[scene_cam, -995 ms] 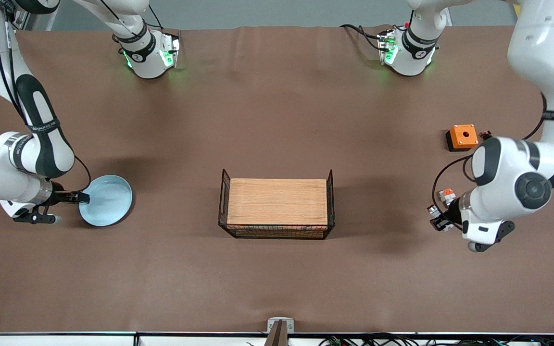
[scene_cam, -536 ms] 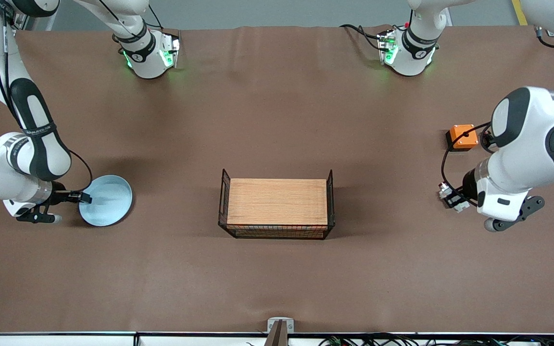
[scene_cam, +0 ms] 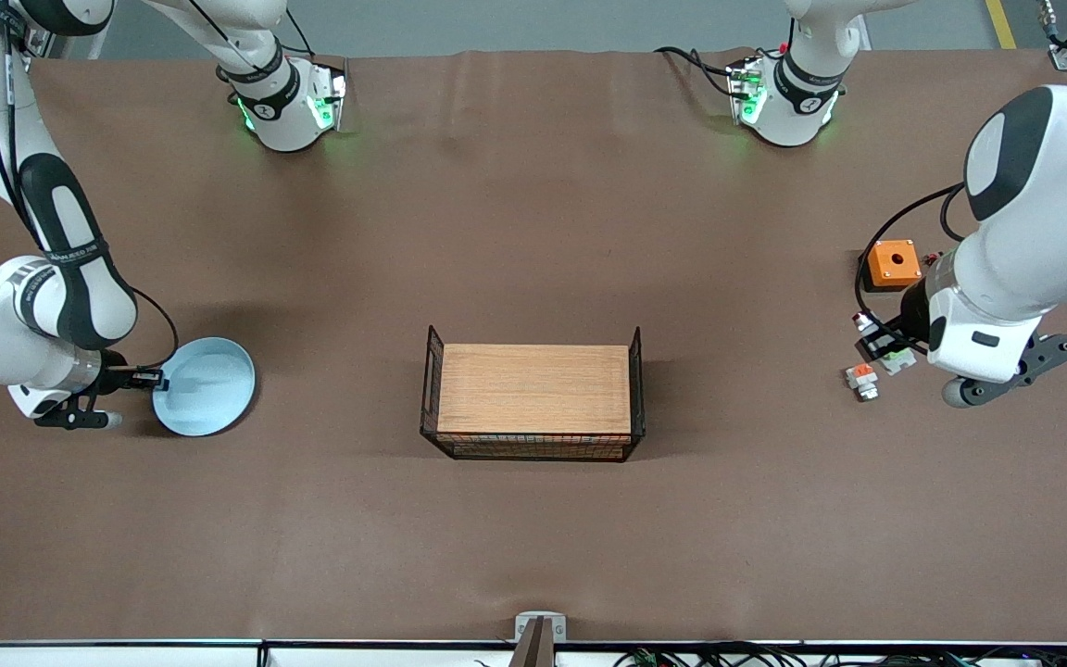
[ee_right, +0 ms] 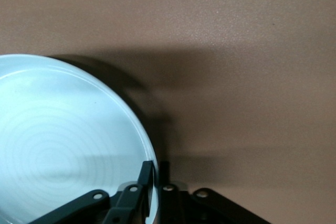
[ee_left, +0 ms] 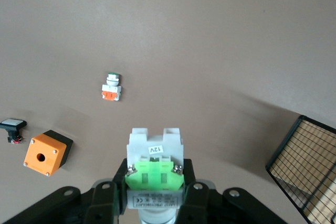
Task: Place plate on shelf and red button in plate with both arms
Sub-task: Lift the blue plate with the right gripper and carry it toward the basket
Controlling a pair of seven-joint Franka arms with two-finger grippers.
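The pale blue plate lies on the table at the right arm's end. My right gripper is shut on its rim; the right wrist view shows one finger inside and one outside the plate's edge. My left gripper is up in the air over the table near the small parts, at the left arm's end. It is shut on the red button. In the left wrist view the button's white body and green block stand between the jaws; its cap is hidden.
A black wire basket with a wooden board stands mid-table; its corner shows in the left wrist view. An orange box, a white part with an orange-red top and a small black button lie below the left gripper.
My left gripper has risen off the table with the red button and swung toward the orange box, uncovering the orange-topped part. The right gripper has come down and closed on the plate's rim.
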